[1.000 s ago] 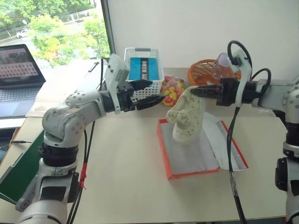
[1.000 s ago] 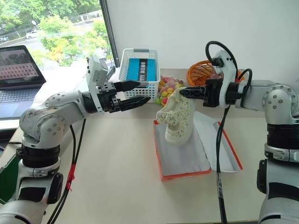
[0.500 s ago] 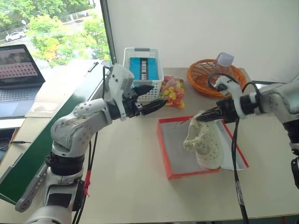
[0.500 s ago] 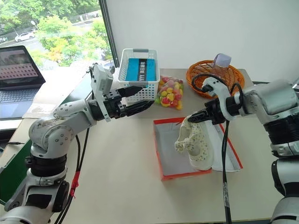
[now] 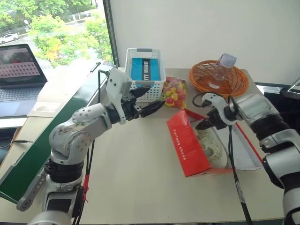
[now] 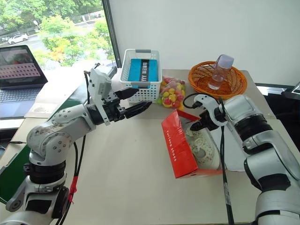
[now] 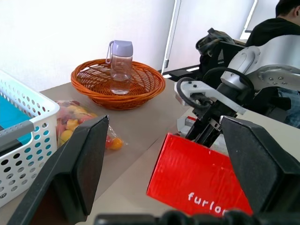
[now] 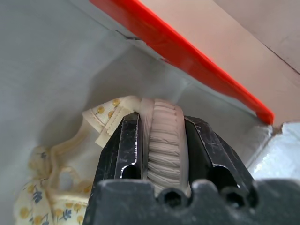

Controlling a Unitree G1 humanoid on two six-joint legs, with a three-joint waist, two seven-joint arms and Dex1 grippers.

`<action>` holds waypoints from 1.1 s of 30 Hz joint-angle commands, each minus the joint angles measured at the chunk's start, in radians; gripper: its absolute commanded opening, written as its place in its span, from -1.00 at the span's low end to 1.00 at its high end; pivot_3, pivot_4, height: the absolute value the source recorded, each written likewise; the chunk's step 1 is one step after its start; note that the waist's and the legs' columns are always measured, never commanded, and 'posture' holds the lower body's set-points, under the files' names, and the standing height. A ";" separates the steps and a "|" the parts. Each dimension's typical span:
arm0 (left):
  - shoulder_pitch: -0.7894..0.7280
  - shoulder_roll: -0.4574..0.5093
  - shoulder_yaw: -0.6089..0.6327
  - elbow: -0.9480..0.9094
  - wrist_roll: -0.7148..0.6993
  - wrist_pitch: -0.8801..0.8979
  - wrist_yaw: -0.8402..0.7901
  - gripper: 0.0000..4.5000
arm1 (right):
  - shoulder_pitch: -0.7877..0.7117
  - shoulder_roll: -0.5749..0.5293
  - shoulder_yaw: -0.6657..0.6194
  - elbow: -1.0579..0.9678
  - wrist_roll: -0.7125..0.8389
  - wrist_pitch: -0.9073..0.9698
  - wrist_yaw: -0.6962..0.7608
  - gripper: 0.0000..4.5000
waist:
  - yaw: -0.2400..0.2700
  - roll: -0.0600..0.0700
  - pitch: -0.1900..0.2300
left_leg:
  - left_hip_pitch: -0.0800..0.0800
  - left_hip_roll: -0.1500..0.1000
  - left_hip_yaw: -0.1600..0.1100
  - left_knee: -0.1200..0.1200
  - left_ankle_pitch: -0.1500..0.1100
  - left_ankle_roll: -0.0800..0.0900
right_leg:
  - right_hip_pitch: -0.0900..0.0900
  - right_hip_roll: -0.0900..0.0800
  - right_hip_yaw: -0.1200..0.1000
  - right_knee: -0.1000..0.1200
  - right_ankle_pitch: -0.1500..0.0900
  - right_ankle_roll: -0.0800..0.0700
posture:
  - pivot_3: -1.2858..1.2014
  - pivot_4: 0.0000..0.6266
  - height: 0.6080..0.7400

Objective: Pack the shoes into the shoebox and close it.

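- The right gripper (image 8: 161,154) reached down into the shoebox (image 5: 187,145), its two black fingers (image 8: 125,145) clamped on the ribbed pale sole of the shoes (image 8: 161,136), which lay inside against the grey-white lining.
- The box's red-orange wall stood raised just left of that claw.
- The left gripper (image 5: 152,101) hung well left of it, above the table (image 5: 131,187), jaws spread wide and holding nothing.
- Beyond the left claw stood a white basket (image 5: 145,75); between the claws lay a bag of coloured sweets (image 5: 172,91).
- Behind the right claw sat an orange wicker basket (image 5: 218,79) with a bottle (image 5: 220,70).
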 commanded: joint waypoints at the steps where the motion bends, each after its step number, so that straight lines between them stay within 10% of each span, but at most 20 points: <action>1: -0.004 0.011 0.029 -0.051 -0.018 0.003 0.014 0.80 | -0.006 0.025 -0.038 0.065 -0.061 -0.060 -0.003 -0.60 | 0.000 0.000 0.000 | 0.000 0.000 0.000 0.000 0.000 0.000 | 0.000 0.000 0.000 0.000 0.000 0.000 | 0.03 -0.52 1.00; 7: -0.009 0.018 0.025 -0.050 -0.016 0.002 0.022 0.80 | 0.008 0.077 -0.095 0.099 -0.094 -0.070 -0.016 -0.60 | -0.003 0.000 0.000 | 0.003 0.000 0.000 0.000 0.000 0.000 | 0.003 0.000 0.000 0.001 0.000 0.000 | 0.03 -0.52 1.00; 17: -0.026 0.018 0.007 -0.034 -0.010 -0.008 0.006 0.83 | 0.020 0.067 -0.158 -0.005 -0.149 -0.067 -0.039 0.98 | -0.004 0.000 0.000 | 0.004 0.000 0.000 0.000 0.000 0.000 | 0.002 0.000 0.001 0.001 0.000 0.000 | 0.03 -0.52 1.00; 33: -0.061 0.021 -0.017 0.024 0.020 -0.041 -0.045 0.83 | 0.048 -0.067 -0.240 -0.602 -0.185 0.148 -0.059 0.98 | -0.003 0.000 0.000 | 0.004 0.000 0.001 -0.001 0.000 0.000 | 0.002 0.000 0.001 0.002 0.000 0.000 | 0.03 -0.52 1.00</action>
